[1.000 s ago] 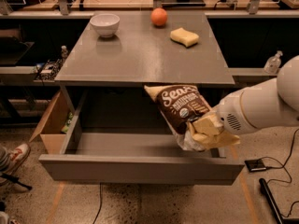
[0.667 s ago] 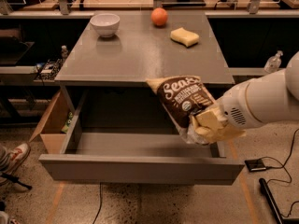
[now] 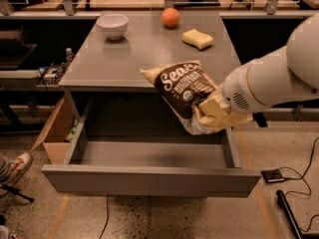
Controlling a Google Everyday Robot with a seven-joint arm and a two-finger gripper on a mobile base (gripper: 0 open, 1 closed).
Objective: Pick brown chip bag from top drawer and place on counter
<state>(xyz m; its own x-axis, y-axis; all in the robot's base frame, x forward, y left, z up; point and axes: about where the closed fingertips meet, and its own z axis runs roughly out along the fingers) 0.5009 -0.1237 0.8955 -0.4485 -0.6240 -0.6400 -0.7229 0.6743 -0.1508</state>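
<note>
We held the brown chip bag (image 3: 182,86) clamped at its lower end in the gripper (image 3: 212,114), lifted clear above the right side of the open top drawer (image 3: 149,179). We judged this height was needed so it could pass over the front edge of the counter (image 3: 144,49). Compared with one second before, the bag hung higher and closer to that edge.

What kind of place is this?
Probably a robotics lab or workshop: cluttered wooden bench behind the counter, loose cables on the floor. The hand holds the brown chip bag over the open top drawer.
</note>
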